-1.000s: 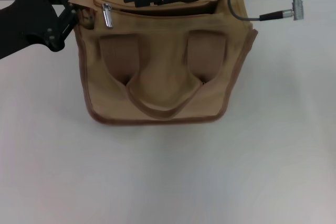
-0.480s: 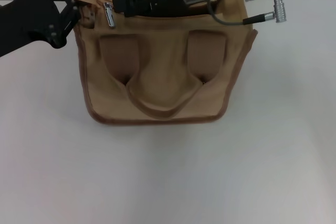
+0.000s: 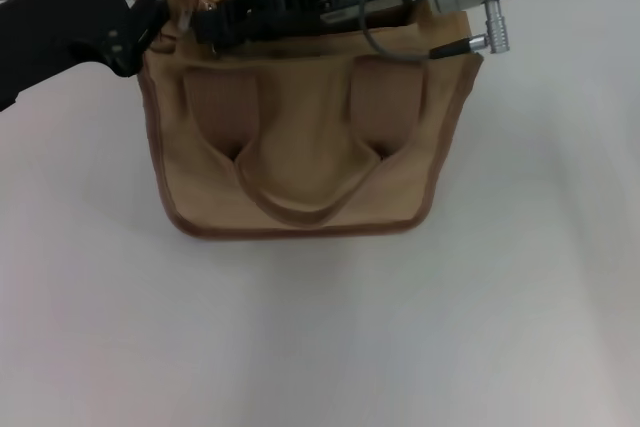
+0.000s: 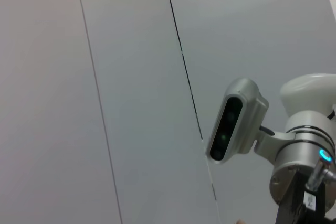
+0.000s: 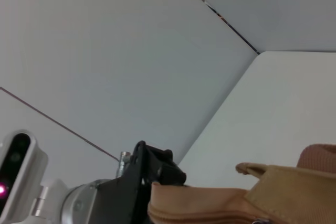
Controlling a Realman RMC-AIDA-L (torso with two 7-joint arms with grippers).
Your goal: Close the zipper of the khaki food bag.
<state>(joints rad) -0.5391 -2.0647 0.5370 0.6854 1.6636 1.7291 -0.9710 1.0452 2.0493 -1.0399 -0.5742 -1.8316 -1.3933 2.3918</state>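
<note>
- The boxy khaki canvas food bag [image 3: 300, 127] with darker brown edge piping stands at the far middle of the plain white desk [image 3: 320, 337], its two wide strap patches and looped handle facing the head camera.
- The black left claw [image 3: 160, 7] sits at the bag's top left corner, clamped together on a raised fold of tan fabric there.
- The black right claw [image 3: 215, 22] on its silver arm reaches across the bag's top edge from the right; its tip lies close to the left claw, and whether its fingers are apart or together cannot be told.
- The tan zipper track [image 5: 210, 216] shows only in the right wrist view, as a toothed line under the bag's rolled top edge; the head view hides it behind the right arm, and the metal pull cannot be made out.
- The left wrist view shows none of the bag: only a grey panelled wall [image 4: 131, 103] and the robot's right arm with its silver wrist camera housing [image 4: 233, 121].
- The bag's front, left and right sides face open desk; its top edge lies near the desk's far border.
</note>
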